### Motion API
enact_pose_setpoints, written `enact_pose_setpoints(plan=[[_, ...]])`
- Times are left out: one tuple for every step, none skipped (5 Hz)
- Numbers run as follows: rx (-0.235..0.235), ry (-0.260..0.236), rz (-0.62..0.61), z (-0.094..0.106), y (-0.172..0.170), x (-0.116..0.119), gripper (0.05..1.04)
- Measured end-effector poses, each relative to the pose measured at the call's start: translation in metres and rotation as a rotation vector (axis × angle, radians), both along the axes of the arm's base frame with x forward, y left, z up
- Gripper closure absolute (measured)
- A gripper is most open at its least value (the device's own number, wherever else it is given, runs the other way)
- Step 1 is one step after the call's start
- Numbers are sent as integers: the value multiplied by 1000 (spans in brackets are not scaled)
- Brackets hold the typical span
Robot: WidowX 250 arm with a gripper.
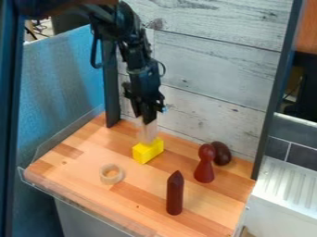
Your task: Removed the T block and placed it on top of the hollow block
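Observation:
The black gripper (148, 134) hangs down from the upper left, its pale lower end right at the top back of a yellow block (147, 151). Whether it holds the block cannot be made out. The yellow block rests on the wooden surface; a T shape cannot be made out clearly. To its front left lies a hollow, light wooden ring-shaped block (111, 174) with its opening facing up and nothing on top.
A dark red pointed block (175, 193) stands near the front of the wooden table (68, 173). On the right are a red pawn-shaped piece (204, 165) and a dark brown egg-shaped object (221, 153). A plank wall (210, 78) rises behind.

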State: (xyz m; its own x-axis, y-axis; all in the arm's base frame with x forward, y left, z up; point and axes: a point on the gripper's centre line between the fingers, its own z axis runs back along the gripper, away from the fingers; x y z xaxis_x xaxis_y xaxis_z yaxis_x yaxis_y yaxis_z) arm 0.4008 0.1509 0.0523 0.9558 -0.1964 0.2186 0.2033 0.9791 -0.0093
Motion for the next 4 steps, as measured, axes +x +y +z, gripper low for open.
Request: enact_pose_setpoints(plan=[[-22, -31, 17, 11, 6, -9, 882], [-27, -66, 29, 27, 11, -15, 882], [-51, -56, 62, 25, 22, -31, 882], [-90, -47, 47, 20, 27, -52, 882]])
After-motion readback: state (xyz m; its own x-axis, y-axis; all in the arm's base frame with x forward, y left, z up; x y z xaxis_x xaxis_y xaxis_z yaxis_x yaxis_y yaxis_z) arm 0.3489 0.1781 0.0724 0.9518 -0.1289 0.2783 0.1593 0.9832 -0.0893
